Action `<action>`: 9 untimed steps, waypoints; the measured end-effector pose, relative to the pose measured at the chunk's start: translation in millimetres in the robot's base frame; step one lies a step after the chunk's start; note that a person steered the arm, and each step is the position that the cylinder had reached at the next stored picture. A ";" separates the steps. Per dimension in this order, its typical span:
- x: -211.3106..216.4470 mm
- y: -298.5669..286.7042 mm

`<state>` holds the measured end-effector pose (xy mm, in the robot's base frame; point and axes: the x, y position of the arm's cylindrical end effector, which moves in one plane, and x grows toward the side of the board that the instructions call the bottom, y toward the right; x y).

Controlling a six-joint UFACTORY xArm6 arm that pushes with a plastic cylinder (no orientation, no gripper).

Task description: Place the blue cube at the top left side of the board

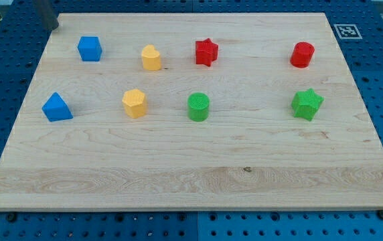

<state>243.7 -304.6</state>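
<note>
The blue cube sits near the top left of the wooden board. My tip shows as a dark rod at the view's top left corner, at the board's top left edge, up and to the left of the blue cube and apart from it. A second blue block, wedge-like in shape, lies below the cube at the board's left side.
A yellow block and a red star lie right of the cube. A red cylinder is at the top right. A yellow hexagon, a green cylinder and a green star form the middle row.
</note>
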 end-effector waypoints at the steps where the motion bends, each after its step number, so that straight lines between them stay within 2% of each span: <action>1: 58.9 11.3; 2: 99.9 35.7; 3: 101.5 79.5; 4: 82.1 105.0; 5: 49.4 98.9; 6: 53.1 97.9; 8: 59.1 137.5; 9: 59.1 120.3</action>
<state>302.7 -184.3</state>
